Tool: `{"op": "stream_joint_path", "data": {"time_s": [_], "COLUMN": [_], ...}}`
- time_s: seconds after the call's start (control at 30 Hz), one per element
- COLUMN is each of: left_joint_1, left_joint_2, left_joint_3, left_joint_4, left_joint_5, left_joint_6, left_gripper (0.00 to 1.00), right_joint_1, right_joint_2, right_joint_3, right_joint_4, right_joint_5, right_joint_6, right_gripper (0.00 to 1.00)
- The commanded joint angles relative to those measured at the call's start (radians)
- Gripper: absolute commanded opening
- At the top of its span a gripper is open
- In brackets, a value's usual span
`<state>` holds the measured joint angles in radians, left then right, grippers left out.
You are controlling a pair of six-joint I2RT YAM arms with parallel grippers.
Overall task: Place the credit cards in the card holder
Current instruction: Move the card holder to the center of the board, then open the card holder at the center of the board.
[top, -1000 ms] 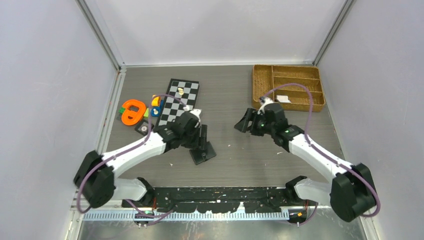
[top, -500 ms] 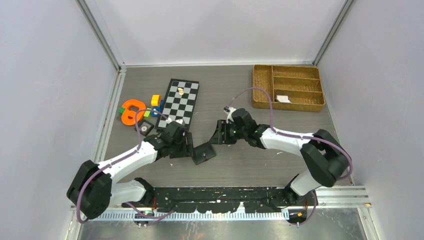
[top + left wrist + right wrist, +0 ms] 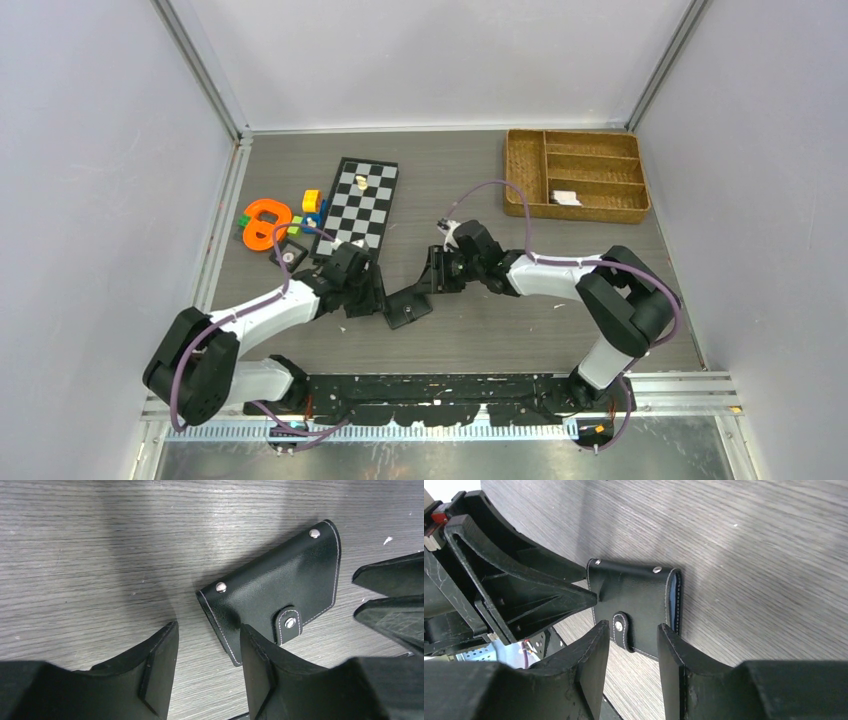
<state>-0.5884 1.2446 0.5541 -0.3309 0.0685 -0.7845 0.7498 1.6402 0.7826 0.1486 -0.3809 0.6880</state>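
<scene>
The card holder [image 3: 408, 305] is a black wallet lying shut on the table, its snap strap fastened. It shows in the left wrist view [image 3: 280, 595] and in the right wrist view [image 3: 634, 605]. My left gripper [image 3: 380, 297] is open and empty at its left edge, one finger over the wallet's corner [image 3: 207, 635]. My right gripper [image 3: 430, 278] is open and empty just right of the wallet, its jaws facing the strap side [image 3: 633, 630]. A small whitish flat piece [image 3: 566, 197], possibly a credit card, lies in the brown tray. No dark card shows.
The brown woven divided tray [image 3: 528, 170] stands at the back right. A chessboard [image 3: 362, 205] with small pieces lies at the back left. An orange toy [image 3: 265, 222] and coloured blocks [image 3: 311, 200] lie beside it. The left gripper's body [image 3: 524, 595] fills the left of the right wrist view.
My right gripper has swung left from near the tray to the wallet's right side. My left gripper has come down to the wallet's left edge. The wallet has not moved.
</scene>
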Motion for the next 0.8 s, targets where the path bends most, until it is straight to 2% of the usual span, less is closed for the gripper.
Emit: {"op": "stream_joint_path", "data": {"time_s": [0.0,0.47,0.77], "left_joint_1": [0.003,0.003,0.003], "left_joint_2": [0.014,0.074,0.089], "left_joint_3": [-0.007,-0.030,-0.046], "left_joint_4": [0.029,0.064,0.075], "left_joint_5": [-0.018,-0.045,-0.056], "left_joint_6": [-0.006,-0.011,-0.032], "left_gripper": [0.49,0.36,0.22], "right_joint_1": [0.023,0.066,0.099], "right_joint_2": [0.017,0.097,0.127], "right_joint_3": [0.044,0.048,0.040], "right_joint_4": [0.060,0.090,0.128], "right_joint_5": [-0.033,-0.074,-0.083], "right_joint_6": [0.005,0.024,0.058], "right_gripper": [0.45,0.37,0.35]}}
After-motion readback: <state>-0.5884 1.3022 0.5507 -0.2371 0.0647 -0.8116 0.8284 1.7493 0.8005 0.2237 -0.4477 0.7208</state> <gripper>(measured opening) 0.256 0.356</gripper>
